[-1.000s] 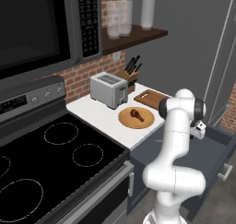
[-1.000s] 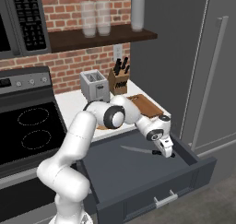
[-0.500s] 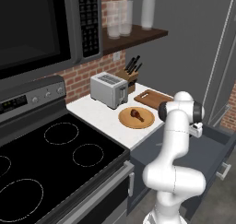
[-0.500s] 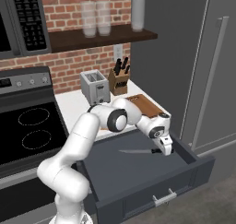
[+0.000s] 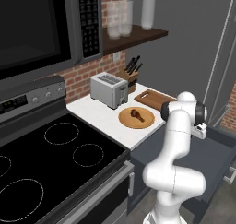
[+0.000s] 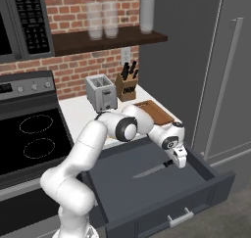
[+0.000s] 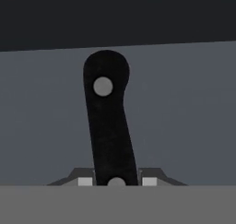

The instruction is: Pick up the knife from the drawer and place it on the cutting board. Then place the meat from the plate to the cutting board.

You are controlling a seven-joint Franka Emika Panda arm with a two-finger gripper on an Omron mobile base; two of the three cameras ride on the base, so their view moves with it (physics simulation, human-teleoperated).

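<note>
The drawer (image 6: 216,178) stands pulled open below the counter, and the knife (image 6: 147,172) lies on its floor with the grey blade pointing left. My gripper (image 6: 172,162) reaches down into the drawer at the knife's dark handle (image 7: 109,121). In the hand view the handle runs between my fingertips (image 7: 148,181), and the gripper (image 7: 116,182) is shut on it. The reddish-brown cutting board (image 5: 154,98) lies on the counter by the wall. Next to it the tan plate (image 5: 148,120) carries the dark-brown meat (image 5: 135,113).
A toaster (image 5: 109,90) and a wooden knife block (image 5: 130,76) stand at the back of the counter. The black stove (image 5: 55,158) is to the left. A tall grey fridge (image 6: 230,75) rises right of the drawer. The drawer's front wall (image 6: 171,212) juts toward the base.
The jaws stood open above the knife handle and have now closed on it. The hand has sunk slightly into the drawer. The drawer has slid further open and the knife has shifted with it; plate and board have not moved.
</note>
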